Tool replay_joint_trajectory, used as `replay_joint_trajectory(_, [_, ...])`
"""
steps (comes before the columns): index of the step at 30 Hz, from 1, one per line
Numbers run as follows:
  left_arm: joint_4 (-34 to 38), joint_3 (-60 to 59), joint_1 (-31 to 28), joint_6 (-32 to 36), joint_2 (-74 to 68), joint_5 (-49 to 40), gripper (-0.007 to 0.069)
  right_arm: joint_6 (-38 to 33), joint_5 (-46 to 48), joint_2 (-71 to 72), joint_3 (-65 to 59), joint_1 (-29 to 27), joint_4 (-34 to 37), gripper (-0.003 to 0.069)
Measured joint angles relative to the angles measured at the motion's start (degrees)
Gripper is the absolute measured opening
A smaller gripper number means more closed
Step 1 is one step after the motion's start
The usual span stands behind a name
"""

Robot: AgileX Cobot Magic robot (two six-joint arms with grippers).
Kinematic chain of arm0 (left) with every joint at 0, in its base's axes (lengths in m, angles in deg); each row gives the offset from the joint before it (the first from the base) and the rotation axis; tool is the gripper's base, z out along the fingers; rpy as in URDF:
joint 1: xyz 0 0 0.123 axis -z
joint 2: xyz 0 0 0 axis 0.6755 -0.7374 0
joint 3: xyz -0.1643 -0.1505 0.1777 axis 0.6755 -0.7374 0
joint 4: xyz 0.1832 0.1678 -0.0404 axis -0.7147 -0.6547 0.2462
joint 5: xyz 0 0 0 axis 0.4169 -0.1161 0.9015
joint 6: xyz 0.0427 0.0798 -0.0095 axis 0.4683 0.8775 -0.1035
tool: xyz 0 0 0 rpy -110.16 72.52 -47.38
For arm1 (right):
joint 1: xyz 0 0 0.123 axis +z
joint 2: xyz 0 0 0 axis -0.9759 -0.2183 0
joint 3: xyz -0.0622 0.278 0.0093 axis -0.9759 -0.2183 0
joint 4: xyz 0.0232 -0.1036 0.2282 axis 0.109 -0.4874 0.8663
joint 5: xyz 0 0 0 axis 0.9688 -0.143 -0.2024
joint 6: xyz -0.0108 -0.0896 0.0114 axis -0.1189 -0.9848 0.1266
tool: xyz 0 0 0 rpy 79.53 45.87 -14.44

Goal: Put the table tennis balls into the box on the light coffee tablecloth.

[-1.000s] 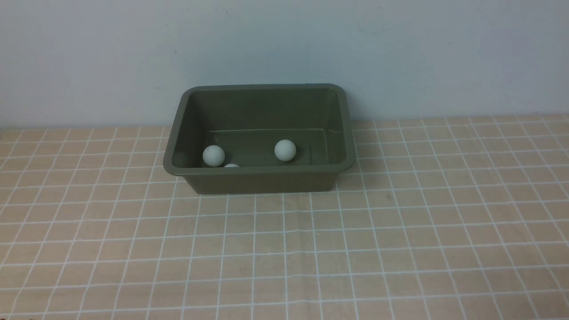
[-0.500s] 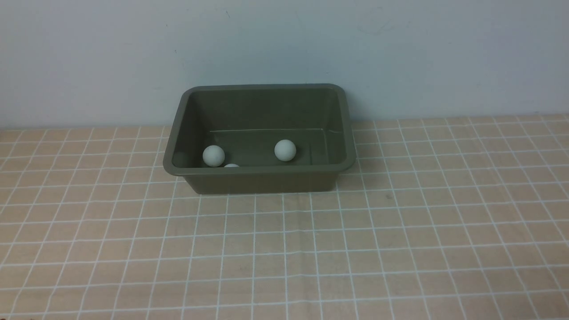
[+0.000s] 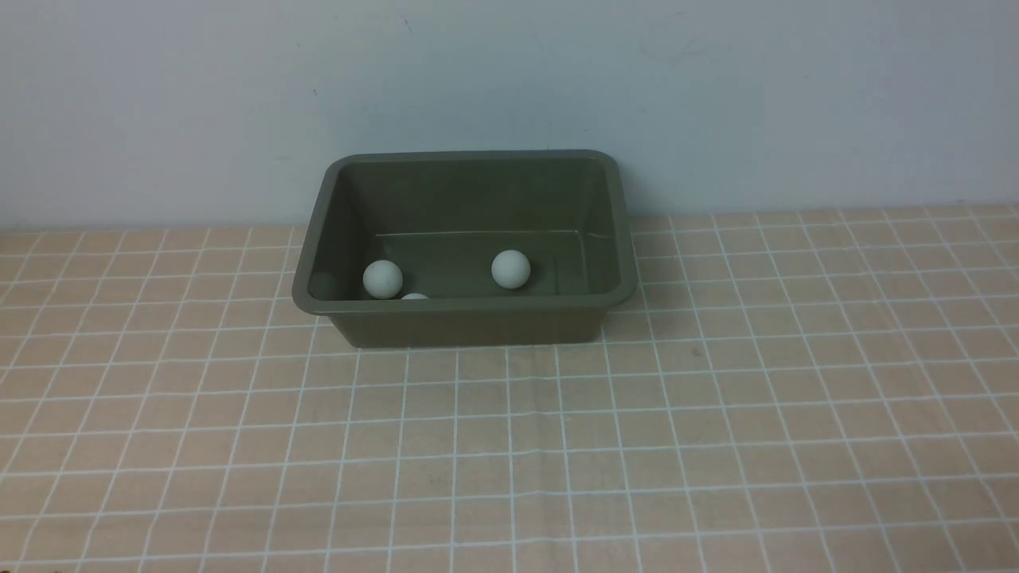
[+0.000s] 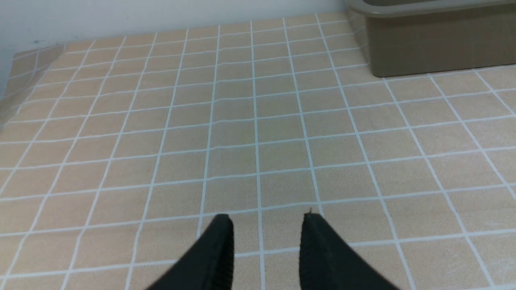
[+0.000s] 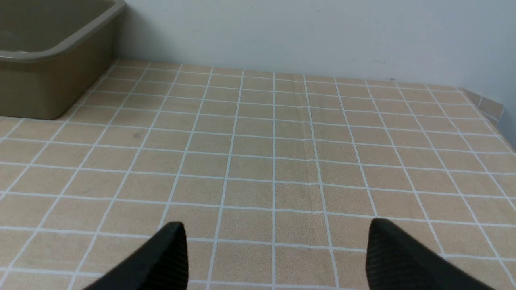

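Observation:
The olive-green box (image 3: 466, 325) stands on the light coffee tablecloth (image 3: 509, 446) near the back wall. Inside it lie three white table tennis balls: one at the left (image 3: 382, 279), one near the middle (image 3: 510, 269), and one mostly hidden behind the front rim (image 3: 414, 297). A fourth ball is out of view. Neither gripper shows in the front view. My left gripper (image 4: 267, 219) is open with a moderate gap and empty above bare cloth; the box (image 4: 435, 48) is far off. My right gripper (image 5: 277, 227) is wide open and empty, with the box (image 5: 44, 76) far off.
A pale wall runs behind the table. The cloth's left edge (image 4: 16, 80) shows in the left wrist view and its right edge (image 5: 489, 108) in the right wrist view.

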Motion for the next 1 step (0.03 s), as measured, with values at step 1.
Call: replay_joint_trajectory(1, [0.0,0.0,0.0,0.0,0.0,0.0,0.0183,0.0,0.0,0.0,0.0,0.0,0.0,0.0536])
